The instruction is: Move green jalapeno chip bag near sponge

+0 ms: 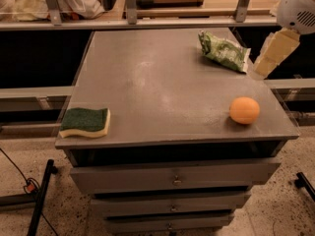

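Lying at the far right of the grey cabinet top [157, 82], the green jalapeno chip bag [224, 51] rests flat and crumpled, close to the right edge. Its long axis runs on a slant, one end toward the far left and the other, pale-edged end toward the near right. The gripper [268, 60] appears close to that near-right end in the view, off the right edge of the top. It is a pale yellowish part slanting down and to the left from a white rounded housing at the upper right corner of the view. It does not hold the bag, and I cannot tell whether it touches the bag's tip (the two appear very close there in the view). Whether the gripper stands wide or narrow cannot be told from this angle. The sponge [86, 122] sits at the near left corner of the top, dark green face up over its pale yellow layer, its long side roughly along the near edge and well apart from the bag. A round orange fruit [244, 110] stands near the near right corner, between the bag and the front edge. Drawers [173, 178] stack below the top.
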You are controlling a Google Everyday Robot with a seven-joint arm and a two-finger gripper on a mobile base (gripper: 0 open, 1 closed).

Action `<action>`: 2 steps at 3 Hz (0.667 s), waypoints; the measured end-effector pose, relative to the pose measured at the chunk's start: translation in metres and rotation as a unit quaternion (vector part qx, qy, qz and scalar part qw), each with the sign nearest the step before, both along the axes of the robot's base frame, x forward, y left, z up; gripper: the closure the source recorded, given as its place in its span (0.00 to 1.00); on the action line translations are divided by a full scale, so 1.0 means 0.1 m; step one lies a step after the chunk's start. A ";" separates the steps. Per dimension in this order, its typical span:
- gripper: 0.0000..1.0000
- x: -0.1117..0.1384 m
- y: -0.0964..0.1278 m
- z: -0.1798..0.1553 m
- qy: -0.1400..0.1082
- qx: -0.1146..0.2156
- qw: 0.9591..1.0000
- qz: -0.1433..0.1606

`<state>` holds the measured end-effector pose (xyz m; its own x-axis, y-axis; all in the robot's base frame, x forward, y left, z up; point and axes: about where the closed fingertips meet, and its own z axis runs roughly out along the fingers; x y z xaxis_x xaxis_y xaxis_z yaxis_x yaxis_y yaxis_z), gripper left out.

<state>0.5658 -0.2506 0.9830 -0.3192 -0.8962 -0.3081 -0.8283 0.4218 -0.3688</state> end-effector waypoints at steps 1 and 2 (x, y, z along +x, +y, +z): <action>0.00 0.70 -0.18 -0.17 -0.010 0.011 1.000 -0.016; 0.00 1.31 -0.40 -0.52 -0.010 0.034 0.999 -0.033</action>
<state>0.6963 -0.2903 0.9314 -0.3703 -0.8502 -0.3742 -0.7909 0.4998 -0.3531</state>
